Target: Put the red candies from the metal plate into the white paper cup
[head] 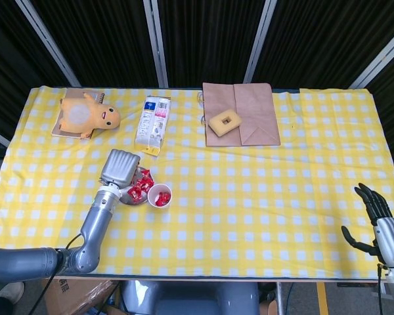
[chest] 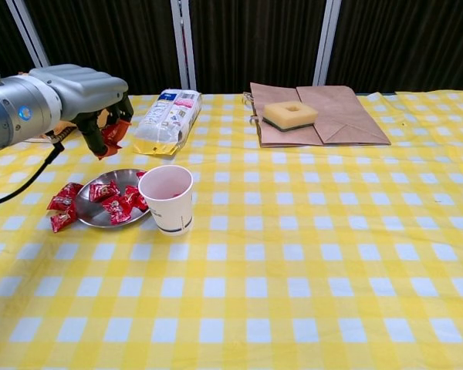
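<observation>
The left robot hand [chest: 92, 96] pinches one red candy [chest: 112, 132] above the metal plate [chest: 100, 210], where more candies [chest: 117, 205] lie beside the white paper cup [chest: 170, 198]. The right robot hand [head: 379, 223] hangs empty, fingers spread, at the bench [chest: 309, 254] edge.

Yellow-checked tablecloth [head: 249, 190] before black curtains [head: 203, 39] with metal poles [head: 155, 41].

**Checked table and what lies on it**

A table [chest: 309, 293] in yellow-and-white checked cloth carries a metal plate [chest: 92, 214] of red candies [chest: 117, 206] below the left hand [chest: 89, 91], loose candies beside it, a white paper cup [chest: 170, 198] just right, and beyond, a plush toy [head: 88, 115], snack packet [chest: 167, 121] and sponge-topped paper bag [chest: 339, 116].
</observation>
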{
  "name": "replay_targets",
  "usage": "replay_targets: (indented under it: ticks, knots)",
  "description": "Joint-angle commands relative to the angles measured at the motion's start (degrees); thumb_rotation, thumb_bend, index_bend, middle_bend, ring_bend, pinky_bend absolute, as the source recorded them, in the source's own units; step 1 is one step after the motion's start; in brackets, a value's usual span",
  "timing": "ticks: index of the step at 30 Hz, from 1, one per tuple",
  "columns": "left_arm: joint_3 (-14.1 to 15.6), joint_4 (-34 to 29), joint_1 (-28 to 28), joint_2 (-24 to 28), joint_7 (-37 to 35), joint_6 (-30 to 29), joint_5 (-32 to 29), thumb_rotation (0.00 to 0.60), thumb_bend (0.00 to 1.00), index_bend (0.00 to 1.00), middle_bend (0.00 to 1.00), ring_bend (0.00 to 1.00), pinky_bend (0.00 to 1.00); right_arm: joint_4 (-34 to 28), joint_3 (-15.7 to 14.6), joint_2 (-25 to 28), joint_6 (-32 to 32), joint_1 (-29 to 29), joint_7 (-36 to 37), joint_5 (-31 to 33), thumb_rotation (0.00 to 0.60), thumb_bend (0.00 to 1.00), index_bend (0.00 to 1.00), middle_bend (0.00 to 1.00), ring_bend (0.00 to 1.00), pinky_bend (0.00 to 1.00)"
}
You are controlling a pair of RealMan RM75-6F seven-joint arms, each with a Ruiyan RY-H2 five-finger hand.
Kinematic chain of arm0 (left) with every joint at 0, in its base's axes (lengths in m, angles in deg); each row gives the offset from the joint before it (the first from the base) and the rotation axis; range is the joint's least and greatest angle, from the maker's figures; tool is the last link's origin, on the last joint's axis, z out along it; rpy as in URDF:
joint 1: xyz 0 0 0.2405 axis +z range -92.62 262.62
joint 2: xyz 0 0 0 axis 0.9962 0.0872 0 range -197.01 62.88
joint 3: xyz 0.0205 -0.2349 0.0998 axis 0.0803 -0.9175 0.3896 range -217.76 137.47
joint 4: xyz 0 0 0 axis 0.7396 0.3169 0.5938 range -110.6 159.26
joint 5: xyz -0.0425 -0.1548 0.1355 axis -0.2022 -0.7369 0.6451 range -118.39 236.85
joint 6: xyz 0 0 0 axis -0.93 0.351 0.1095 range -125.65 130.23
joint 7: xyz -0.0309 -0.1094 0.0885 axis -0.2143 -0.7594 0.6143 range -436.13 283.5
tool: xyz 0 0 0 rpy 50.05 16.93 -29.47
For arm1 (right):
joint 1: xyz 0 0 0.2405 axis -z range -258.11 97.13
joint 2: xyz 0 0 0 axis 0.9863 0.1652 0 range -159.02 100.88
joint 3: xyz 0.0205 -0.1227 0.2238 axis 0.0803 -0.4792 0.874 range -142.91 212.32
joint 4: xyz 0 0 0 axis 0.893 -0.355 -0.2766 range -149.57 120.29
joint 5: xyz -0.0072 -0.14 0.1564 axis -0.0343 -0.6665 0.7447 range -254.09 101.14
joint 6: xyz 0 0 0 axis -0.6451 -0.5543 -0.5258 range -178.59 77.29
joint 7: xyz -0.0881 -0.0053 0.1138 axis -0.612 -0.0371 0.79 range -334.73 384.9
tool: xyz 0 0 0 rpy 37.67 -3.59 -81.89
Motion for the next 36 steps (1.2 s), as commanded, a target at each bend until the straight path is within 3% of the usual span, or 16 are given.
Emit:
replay_targets:
  ticks: [1,13,25,36]
  knots:
    - [-0.33,-2.24,-0.83,0.34,0.94,-0.61,0.07,0.600,0.37,0.59,0.60,0.92,0.96,0.08,0.03,-0.04,-0.06,0.02,0.08,0.03,0.600,0.42,0.00,0.00,0.00,0.00]
    - [-0.03,-8.16,-3.85,-2.16,4.38,-2.45,-0.77,0.600,0.37,0.59,0.60,0.92,0.96,-0.02,-0.07,0.10,-0.22,0.10,0.42,-0.16,0.600,0.42,0.00,0.00,0.00,0.00]
    - [0.99,-8.63,-5.17,-5.15,4.93,-3.35,-2.51,0.600,0.37,0.57,0.60,0.92,0.96,-0.04,-0.14,0.20,-0.47,0.14,0.75,-0.41,0.600,0.42,0.00,0.00,0.00,0.00]
    - [0.88,-9.03,-5.33,-3.84,3.90,-3.31,-2.98,0.600,0.32,0.47,0.48,0.92,0.96,-0.12,-0.16,0.22,-0.52,0.11,0.77,-0.50,0.600,0.42,0.00,0.00,0.00,0.00]
